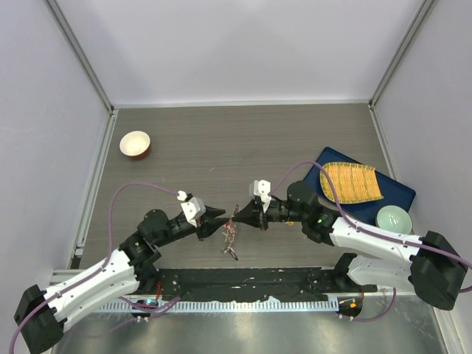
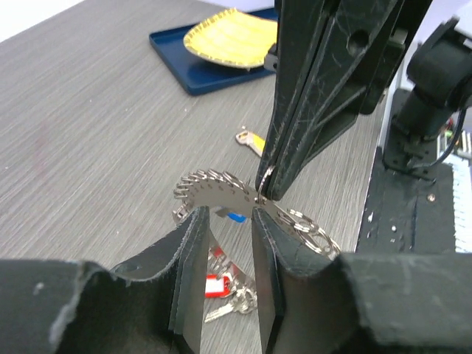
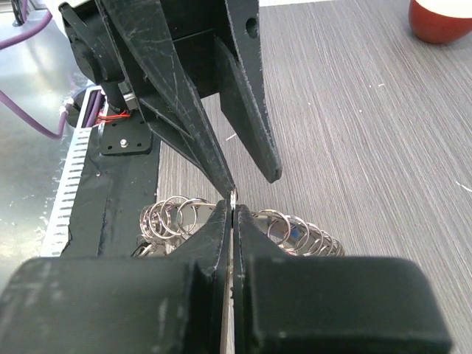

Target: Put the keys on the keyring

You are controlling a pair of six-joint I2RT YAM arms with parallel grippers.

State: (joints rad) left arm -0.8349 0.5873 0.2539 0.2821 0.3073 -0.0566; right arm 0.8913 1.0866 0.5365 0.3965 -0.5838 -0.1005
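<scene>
**A:** Since the right gripper (image 3: 231,210) has its fingers pressed together on the thin edge of the keyring (image 2: 210,188), why hold the ring up off the counter (image 1: 221,140)?

**B:** Lifted on edge, its small wire loops (image 3: 168,218) stand clear of the surface, which I judge makes them easier to reach. The left gripper (image 2: 228,214) faces the keyring head-on, with its fingers spread to either side of the toothed rim and clamping nothing.

**A:** And the keys?

**B:** A red-tagged key (image 2: 212,284) sits just under the keyring, and a blue tag (image 2: 236,217) shows right behind it. They look attached, though I cannot tell whether they hang or rest. A yellow-tagged key (image 2: 251,140) lies flat just beyond the keyring and apart from it, so it is probably not yet on.

**A:** What about the surface and the room?

**B:** The counter is grey wood-grain laminate. On the right arm's side of the keyring, a blue tray (image 1: 398,193) carries a yellow woven mat (image 1: 350,182), with a pale green bowl (image 1: 393,219) beside it. Well beyond the keyring on the left arm's side stands a red-and-white bowl (image 1: 135,144). Plain white walls (image 1: 243,44) with metal corner posts enclose the far end.
</scene>
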